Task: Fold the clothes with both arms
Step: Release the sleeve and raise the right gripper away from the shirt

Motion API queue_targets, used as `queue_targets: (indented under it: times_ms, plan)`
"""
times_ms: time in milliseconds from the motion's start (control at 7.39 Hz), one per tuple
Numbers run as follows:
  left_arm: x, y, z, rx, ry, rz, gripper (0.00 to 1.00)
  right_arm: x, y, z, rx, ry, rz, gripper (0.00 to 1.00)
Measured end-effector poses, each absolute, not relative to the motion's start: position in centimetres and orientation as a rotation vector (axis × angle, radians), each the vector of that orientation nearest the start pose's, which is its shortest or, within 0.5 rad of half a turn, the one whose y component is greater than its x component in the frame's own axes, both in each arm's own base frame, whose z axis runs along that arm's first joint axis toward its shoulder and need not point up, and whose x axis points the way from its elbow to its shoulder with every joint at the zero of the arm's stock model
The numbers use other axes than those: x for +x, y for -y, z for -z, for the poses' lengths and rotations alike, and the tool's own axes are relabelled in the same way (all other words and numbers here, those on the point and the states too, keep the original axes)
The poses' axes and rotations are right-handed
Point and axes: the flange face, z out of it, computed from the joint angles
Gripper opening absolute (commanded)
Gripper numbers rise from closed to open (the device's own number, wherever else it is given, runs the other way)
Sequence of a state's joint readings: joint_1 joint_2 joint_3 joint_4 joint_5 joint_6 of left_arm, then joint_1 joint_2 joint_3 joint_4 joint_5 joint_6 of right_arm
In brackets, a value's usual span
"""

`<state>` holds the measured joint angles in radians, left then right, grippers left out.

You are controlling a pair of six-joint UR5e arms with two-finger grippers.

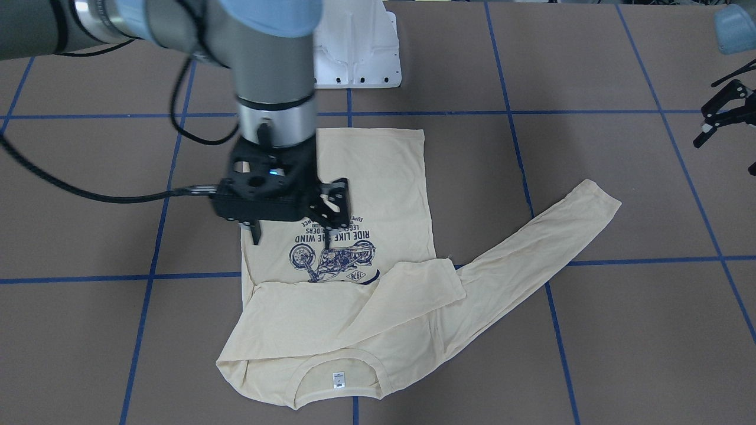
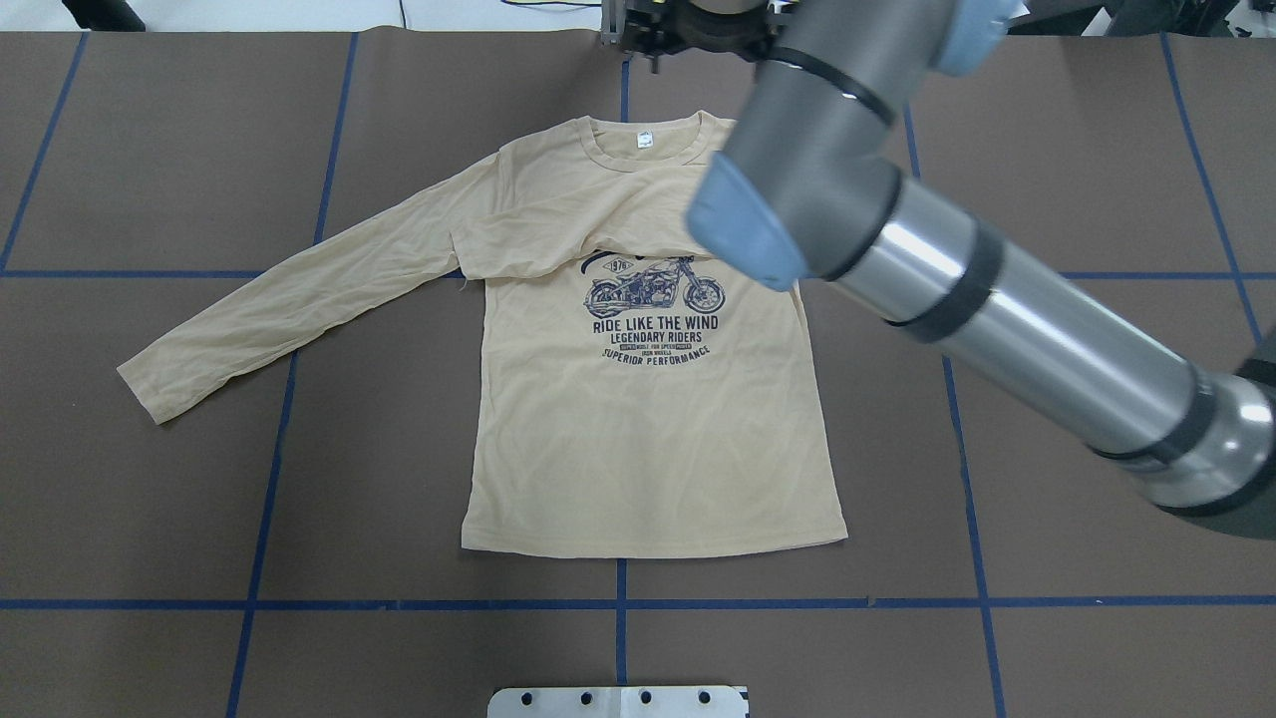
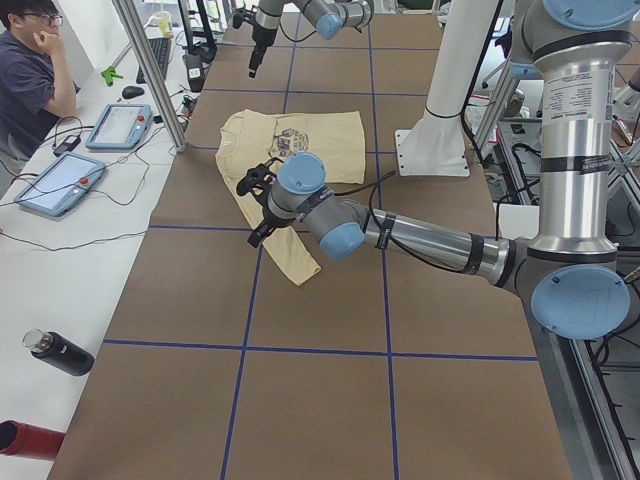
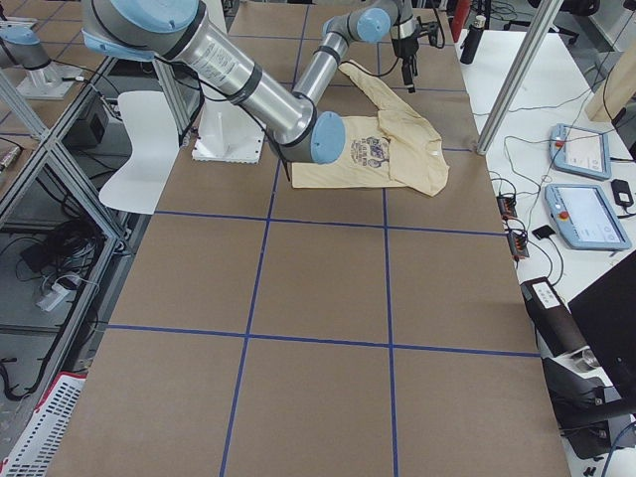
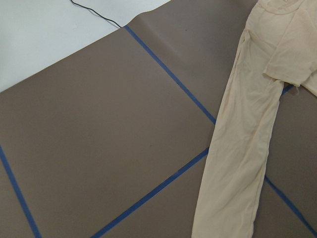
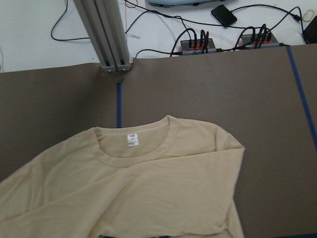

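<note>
The cream-yellow shirt (image 2: 648, 449) lies flat on the brown table, print up, with its collar and white tag (image 1: 338, 379) at the far side from the robot. One sleeve is folded across the chest (image 2: 558, 244). The other sleeve (image 2: 269, 314) lies stretched out sideways and also shows in the left wrist view (image 5: 237, 148). My right gripper (image 1: 292, 236) hovers above the collar end, open and empty. The right wrist view shows the collar (image 6: 133, 148). My left gripper (image 1: 723, 115) is off beside the outstretched sleeve, open and empty.
The white pedestal base (image 1: 357, 53) stands behind the shirt's hem. An aluminium post (image 6: 106, 34) and cable hubs (image 6: 198, 44) sit past the table's far edge. An operator (image 3: 30, 80), tablets and bottles (image 3: 60, 352) are on the side bench. Blue tape lines cross the table.
</note>
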<state>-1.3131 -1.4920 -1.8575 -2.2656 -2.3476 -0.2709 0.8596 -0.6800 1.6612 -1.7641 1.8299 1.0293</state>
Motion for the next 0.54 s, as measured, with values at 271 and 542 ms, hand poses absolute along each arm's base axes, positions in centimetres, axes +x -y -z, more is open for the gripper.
queue_targets:
  times_ms: [271, 542]
  plan:
    - [11.1, 44.9, -48.5, 0.613, -0.911, -0.217, 1.00, -25.1, 55.6, -22.8, 0.332, 0.722, -0.045, 1.00]
    - [16.1, 43.6, -49.4, 0.563, -0.900, -0.114, 1.00, -14.6, 51.8, -35.1, 0.333, 0.750, 0.055, 1.00]
